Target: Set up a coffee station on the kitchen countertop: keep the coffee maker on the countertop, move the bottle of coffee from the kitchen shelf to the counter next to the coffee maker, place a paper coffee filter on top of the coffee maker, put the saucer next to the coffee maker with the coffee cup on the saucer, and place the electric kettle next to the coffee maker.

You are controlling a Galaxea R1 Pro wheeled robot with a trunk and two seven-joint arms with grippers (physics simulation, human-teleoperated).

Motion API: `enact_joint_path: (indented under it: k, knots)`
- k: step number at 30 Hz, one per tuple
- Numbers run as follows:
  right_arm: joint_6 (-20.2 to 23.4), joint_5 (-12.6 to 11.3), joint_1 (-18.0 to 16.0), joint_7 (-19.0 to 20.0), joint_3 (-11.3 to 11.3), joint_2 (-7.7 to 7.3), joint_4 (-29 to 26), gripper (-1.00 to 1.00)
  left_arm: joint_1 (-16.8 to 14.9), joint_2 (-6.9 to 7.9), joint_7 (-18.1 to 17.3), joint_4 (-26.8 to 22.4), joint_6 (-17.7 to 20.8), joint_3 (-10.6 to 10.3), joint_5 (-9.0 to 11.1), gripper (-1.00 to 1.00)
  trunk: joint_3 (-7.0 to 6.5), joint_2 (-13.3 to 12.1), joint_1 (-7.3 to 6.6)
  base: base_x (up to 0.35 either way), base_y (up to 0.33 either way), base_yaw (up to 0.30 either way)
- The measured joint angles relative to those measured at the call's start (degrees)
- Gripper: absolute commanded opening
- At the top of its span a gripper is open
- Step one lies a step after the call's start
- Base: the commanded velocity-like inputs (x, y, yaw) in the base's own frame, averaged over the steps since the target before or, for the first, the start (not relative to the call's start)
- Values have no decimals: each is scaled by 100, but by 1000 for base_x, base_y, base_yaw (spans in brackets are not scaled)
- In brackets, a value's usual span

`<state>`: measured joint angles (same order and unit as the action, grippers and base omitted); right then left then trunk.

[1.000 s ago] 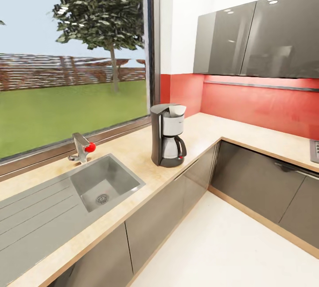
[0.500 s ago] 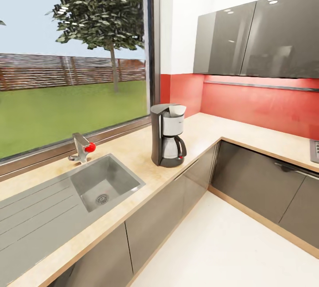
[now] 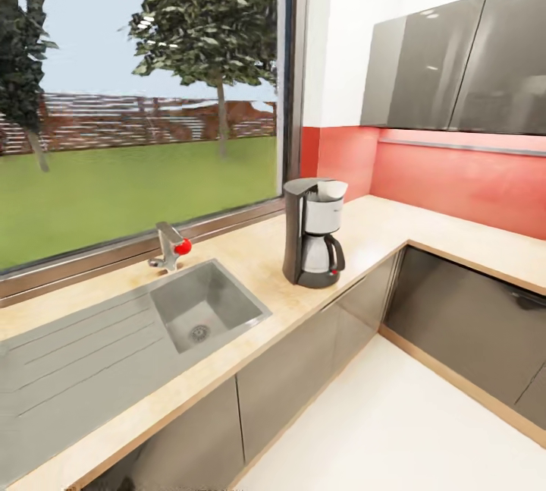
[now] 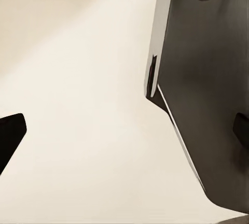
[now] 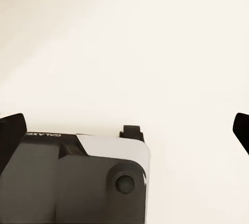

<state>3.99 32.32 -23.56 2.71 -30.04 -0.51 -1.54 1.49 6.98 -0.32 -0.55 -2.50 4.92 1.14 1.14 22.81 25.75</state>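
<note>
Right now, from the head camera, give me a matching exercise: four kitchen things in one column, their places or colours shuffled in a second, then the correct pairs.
Things:
1. coffee maker
2. sink
3. faucet
4. wall cabinets

Descriptions:
A. glossy dark grey, above the red backsplash
B. steel basin set into the countertop
C. stands upright on the countertop near the inner corner
D. has a red knob, by the window sill

Pairs: 1-C, 2-B, 3-D, 4-A

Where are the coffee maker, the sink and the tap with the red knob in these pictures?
coffee maker (image 3: 314, 233): head view, on its silver front panel.
sink (image 3: 227, 295): head view, on the basin's right inner wall.
tap (image 3: 170, 246): head view, on its metal body beside the red knob.
</note>
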Motion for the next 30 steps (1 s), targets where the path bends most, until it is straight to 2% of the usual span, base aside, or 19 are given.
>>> enact_joint_path:
  k: [22,30]
  knots:
    - [0,-7,38,0,-5,-3,0,100,0,-11,0,-8,-44,4,13,100,49,0,0,0,0,277]
    - [0,-8,79,0,-4,-3,0,100,0,1,0,6,-133,-46,-42,100,68,0,0,0,0,277]
